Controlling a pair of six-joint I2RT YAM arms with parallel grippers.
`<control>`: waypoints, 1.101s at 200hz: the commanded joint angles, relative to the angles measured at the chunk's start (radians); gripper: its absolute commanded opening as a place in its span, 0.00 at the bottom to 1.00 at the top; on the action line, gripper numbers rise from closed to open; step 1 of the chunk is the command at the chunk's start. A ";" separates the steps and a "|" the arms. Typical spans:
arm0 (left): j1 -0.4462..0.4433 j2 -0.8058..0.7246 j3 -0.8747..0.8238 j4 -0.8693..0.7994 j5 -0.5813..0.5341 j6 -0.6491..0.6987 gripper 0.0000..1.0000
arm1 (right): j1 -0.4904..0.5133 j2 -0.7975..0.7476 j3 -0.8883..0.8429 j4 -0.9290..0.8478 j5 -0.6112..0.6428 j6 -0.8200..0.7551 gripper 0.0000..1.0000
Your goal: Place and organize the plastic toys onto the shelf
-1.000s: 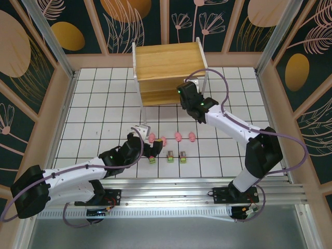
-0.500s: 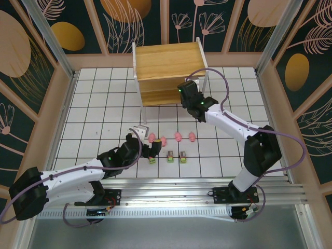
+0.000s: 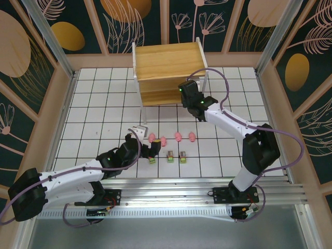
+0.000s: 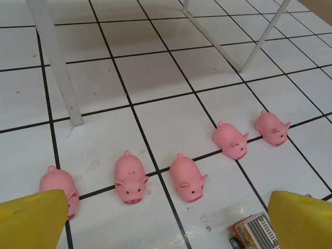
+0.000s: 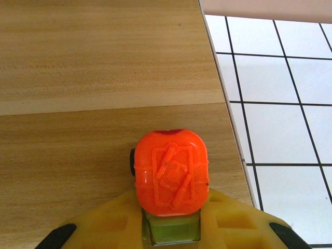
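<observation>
The left tool (image 4: pixel 168 220) has drawn back slightly. It stands wide open and empty, facing five pink plastic pigs (image 4: pixel 188 179) whose snouts point toward it; the top view resolves four. The right tool (image 5: pixel 171 228) clamps an orange-topped green blocky toy (image 5: pixel 171 179) over the wooden two-tier shelf (image 5: pixel 78 62), near its right edge.

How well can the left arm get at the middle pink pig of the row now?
Probably yes. The left pincer stands open just short of the middle pig, with only bare table between them. The neighbour pig lies close, so a finger might brush it.
</observation>
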 commanded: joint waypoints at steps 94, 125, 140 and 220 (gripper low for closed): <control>0.006 -0.034 -0.014 -0.005 -0.038 -0.020 0.98 | -0.012 0.023 0.050 -0.005 -0.002 0.011 0.38; 0.006 -0.036 -0.009 -0.008 -0.038 -0.013 0.97 | -0.011 0.011 0.051 -0.008 -0.001 0.015 0.41; 0.007 -0.033 -0.001 -0.013 -0.038 -0.011 0.97 | -0.011 0.007 0.052 -0.011 0.001 0.015 0.43; 0.006 -0.034 0.001 -0.016 -0.039 -0.014 0.97 | 0.008 -0.048 0.032 -0.048 0.020 0.048 0.46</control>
